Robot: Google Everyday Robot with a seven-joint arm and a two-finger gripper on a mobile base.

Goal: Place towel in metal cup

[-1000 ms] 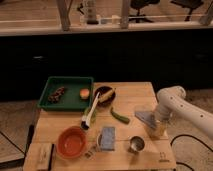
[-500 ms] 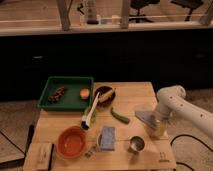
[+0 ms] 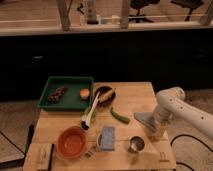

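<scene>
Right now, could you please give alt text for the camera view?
A white robot arm's gripper sits low at the wooden table's right edge, beside what looks like a grey towel. The metal cup stands near the front edge; an orange bowl and green tray share the table.

Dark cabinet fronts [image 3: 100, 60] behind wooden table [image 3: 136, 95]; speckled floor [image 3: 17, 120]; dim light.

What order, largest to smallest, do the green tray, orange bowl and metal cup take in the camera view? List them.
1. Green tray
2. Orange bowl
3. Metal cup, clearly smallest.
The gripper sits near the table's right edge.
</scene>
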